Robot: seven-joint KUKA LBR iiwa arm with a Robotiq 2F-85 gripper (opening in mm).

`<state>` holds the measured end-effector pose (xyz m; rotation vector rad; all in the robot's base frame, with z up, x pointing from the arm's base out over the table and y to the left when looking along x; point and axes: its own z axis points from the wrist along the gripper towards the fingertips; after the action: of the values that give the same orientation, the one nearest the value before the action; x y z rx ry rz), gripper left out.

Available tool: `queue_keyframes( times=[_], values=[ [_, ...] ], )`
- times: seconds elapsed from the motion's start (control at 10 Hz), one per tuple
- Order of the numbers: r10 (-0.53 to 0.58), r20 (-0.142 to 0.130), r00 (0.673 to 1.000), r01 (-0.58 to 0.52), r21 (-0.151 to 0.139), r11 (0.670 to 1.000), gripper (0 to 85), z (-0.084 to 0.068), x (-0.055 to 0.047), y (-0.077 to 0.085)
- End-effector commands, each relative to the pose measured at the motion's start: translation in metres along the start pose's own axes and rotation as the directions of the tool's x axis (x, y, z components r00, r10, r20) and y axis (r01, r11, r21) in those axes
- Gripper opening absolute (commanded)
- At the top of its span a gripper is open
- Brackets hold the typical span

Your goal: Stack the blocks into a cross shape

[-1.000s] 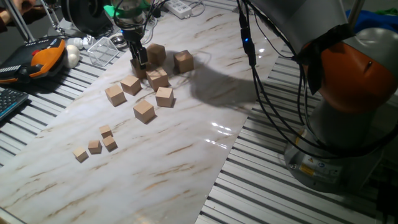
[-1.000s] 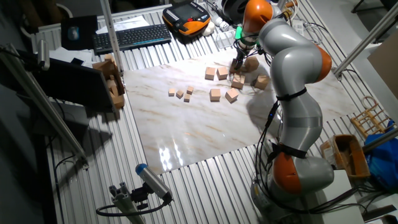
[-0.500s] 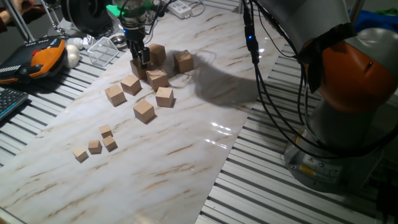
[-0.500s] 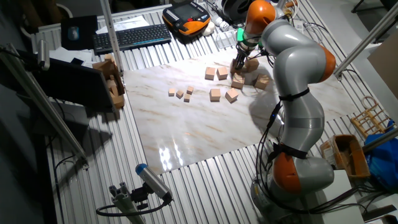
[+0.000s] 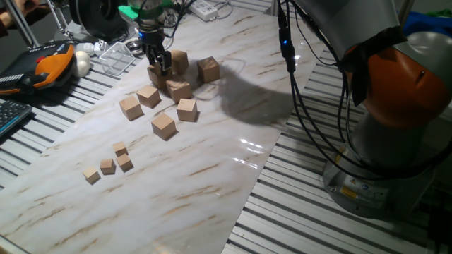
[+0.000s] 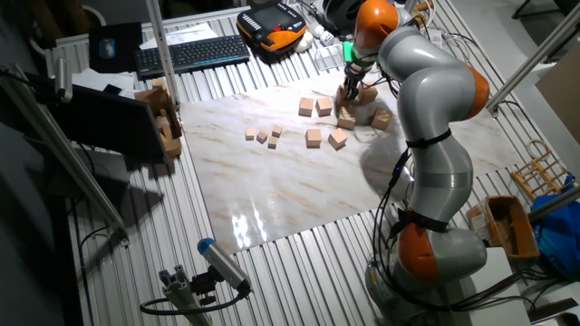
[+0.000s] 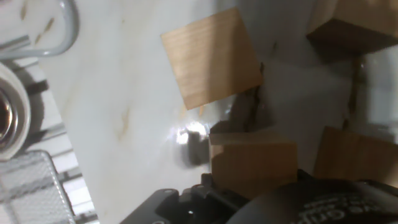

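The jaws are closed on a wooden block (image 7: 252, 163), which the hand view shows gripped near the bottom edge, just above the marble counter (image 5: 212, 162). In one fixed view the gripper (image 5: 162, 65) hangs over the far end of the block cluster, with the held block (image 5: 157, 76) between its fingers. A second block (image 5: 177, 61) sits touching at its 2 o'clock, and a third (image 5: 208, 70) lies near at 3 o'clock. Another block (image 5: 179, 90) rests just beside at 5 o'clock. Further toward 6 o'clock lie four loose blocks (image 5: 148, 96) (image 5: 131, 107) (image 5: 186, 109) (image 5: 163, 125), apart from one another. Well beyond them, at about 7 o'clock, four much smaller cubes (image 5: 107, 166) sit in a loose group. Off the counter's 10 o'clock corner lies an orange teach pendant (image 5: 44, 65).
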<state>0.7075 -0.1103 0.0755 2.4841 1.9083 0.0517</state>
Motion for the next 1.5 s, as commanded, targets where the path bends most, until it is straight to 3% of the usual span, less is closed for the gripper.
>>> queue_keyframes(
  times=[0.0,0.3,0.4,0.6,1.4],
  values=[
    [-0.043,-0.001,0.999,0.043,0.004,0.999,0.0,-0.0004,-0.0009,-0.0002],
    [-0.151,0.034,0.988,0.151,-0.008,0.988,0.0,0.0019,-0.0066,-0.0011],
    [-0.172,0.035,0.984,0.172,-0.001,0.985,0.0,0.0021,-0.0081,-0.0017],
    [-0.19,0.026,0.981,0.19,0.009,0.982,0.0,0.0032,-0.0101,-0.0007],
    [-0.153,0.004,0.988,0.153,0.003,0.988,0.0,0.0042,-0.0094,0.0031]
  ],
)
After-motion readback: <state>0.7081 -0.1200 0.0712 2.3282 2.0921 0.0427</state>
